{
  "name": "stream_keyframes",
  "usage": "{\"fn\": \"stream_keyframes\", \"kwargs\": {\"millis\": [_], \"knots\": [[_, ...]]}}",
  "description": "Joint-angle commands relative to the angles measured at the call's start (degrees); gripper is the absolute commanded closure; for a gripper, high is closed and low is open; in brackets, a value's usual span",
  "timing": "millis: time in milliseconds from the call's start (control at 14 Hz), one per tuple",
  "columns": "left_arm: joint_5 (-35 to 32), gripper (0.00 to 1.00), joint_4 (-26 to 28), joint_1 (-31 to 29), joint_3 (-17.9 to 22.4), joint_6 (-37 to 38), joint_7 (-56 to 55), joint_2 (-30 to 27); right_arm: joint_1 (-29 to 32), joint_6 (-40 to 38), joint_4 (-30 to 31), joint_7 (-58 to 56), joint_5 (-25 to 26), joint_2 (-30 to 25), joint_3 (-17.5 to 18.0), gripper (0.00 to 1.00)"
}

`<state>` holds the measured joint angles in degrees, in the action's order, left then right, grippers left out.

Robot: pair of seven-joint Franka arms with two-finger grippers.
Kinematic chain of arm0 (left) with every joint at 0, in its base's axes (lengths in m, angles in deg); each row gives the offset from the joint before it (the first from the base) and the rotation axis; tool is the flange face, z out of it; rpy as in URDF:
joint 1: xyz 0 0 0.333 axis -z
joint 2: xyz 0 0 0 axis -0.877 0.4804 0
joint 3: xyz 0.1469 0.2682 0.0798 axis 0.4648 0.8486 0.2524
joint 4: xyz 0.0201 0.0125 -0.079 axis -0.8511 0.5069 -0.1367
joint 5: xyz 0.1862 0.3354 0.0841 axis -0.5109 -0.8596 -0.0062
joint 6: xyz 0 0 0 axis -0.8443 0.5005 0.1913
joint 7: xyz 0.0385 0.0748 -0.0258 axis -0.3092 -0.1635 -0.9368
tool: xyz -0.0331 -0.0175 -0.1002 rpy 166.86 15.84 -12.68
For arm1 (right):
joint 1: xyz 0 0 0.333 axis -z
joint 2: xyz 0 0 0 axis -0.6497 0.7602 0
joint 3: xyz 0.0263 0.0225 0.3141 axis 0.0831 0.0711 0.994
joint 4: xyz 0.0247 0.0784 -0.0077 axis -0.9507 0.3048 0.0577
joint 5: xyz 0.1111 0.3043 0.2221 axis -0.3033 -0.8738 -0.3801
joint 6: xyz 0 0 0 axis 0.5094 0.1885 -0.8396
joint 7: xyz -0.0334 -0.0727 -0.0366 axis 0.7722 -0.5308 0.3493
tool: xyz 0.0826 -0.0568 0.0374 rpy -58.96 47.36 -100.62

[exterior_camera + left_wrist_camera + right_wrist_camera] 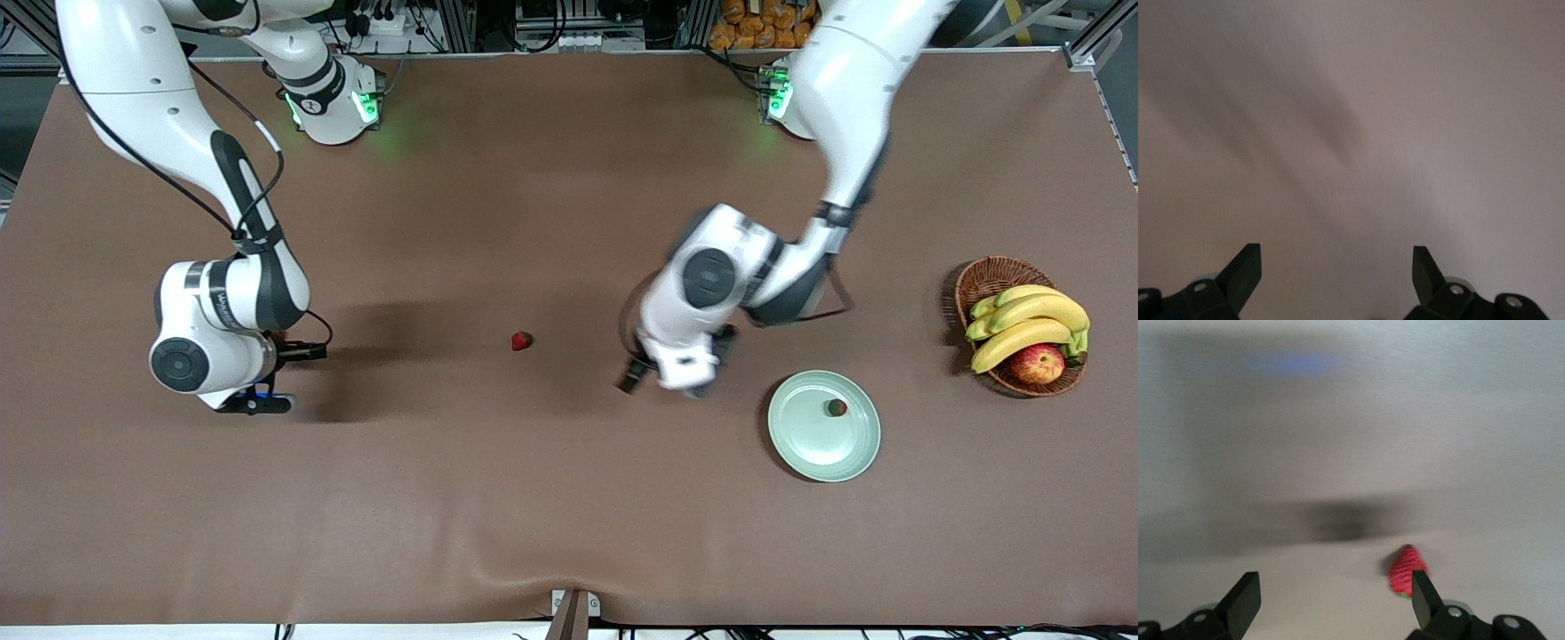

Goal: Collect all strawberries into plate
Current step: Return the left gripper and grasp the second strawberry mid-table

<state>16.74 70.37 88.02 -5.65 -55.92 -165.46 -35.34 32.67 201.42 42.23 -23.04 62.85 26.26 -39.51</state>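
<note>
On the brown table (498,498), in the front view, one strawberry (522,340) is seen lying alone about midway between the two arms, and a second strawberry (837,407) is seen already in the plate (805,444), which lies toward the left arm's end, near the wicker basket (982,276) of bananas (1031,324) and an apple (1037,364). The left gripper (662,380) is found over bare table between the lone berry and the plate; the right gripper (276,378) is held low at the right arm's end.

In the left wrist view, the left gripper's fingers (1245,270) are shown spread apart with nothing between them; only blurred cloth is visible.

In the right wrist view, the right gripper's fingers (1245,593) are likewise shown apart and empty, and a third strawberry (1406,571) is seen on the table just beside one fingertip.

The berries are judged light, soft and easily bruised; a gentle pinch across the red flanks, not the green top, is advised.

This third berry is hidden under the right arm in the front view. The left arm is smeared, so its fingers are hard to make out there.
</note>
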Motion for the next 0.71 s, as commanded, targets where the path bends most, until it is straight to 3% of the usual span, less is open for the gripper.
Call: {"fn": "stream_keyframes", "kwargs": {"millis": [0,286,643], "knots": [[-1.1,0.0,-6.4,5.9,2.9,-0.2,-0.4,5.6,3.3,3.2,5.5,-4.2,1.3,-4.1,0.9,0.0],[-1.0,0.0,-9.7,17.7,11.2,-7.8,-0.4,10.7,5.7,4.2,9.0,-4.8,1.2,-4.7,0.9,0.0],[-1.1,0.0,-9.7,23.9,14.6,-14.2,0.5,14.2,6.4,3.4,9.7,-4.4,1.1,-4.1,0.9,0.03]]}}
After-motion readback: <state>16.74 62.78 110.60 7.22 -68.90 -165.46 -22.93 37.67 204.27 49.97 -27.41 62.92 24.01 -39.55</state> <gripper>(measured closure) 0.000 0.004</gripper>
